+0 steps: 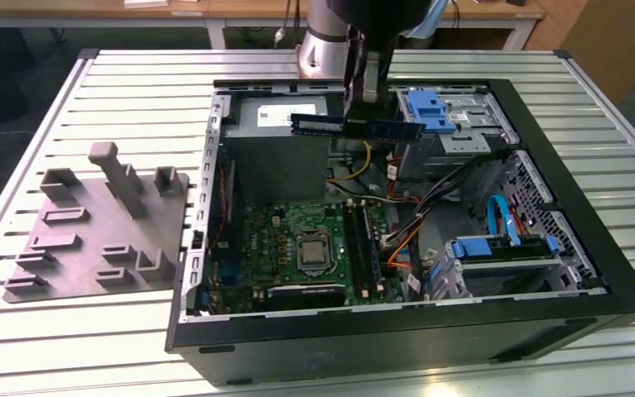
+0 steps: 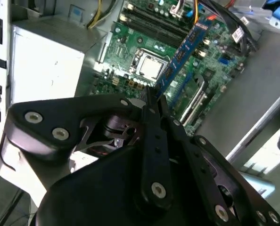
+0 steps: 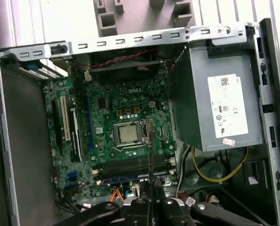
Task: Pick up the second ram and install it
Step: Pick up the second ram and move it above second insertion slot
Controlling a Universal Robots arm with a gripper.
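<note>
**Memory stick held over the open case**

In the exterior view, the tool (image 1: 364, 112) hangs in the upper middle of the frame, above the rear of the open computer case (image 1: 406, 351). Its fingers are clamped on the second ram (image 1: 323, 124). The stick is clear of the board, lying level with its long edge running across the frame and its pale label toward the exterior view's left.

The second wrist view shows the stick (image 2: 182, 52) reaching out from the closed fingertips above the green motherboard (image 2: 130, 52) and the bare processor (image 2: 149, 66).

In the first wrist view it is edge-on, a thin dark line (image 3: 150, 150) beside the processor (image 3: 129, 134).

A grey holder block (image 1: 97, 223) lies on the slatted table (image 1: 130, 83), at the exterior view's left.
</note>
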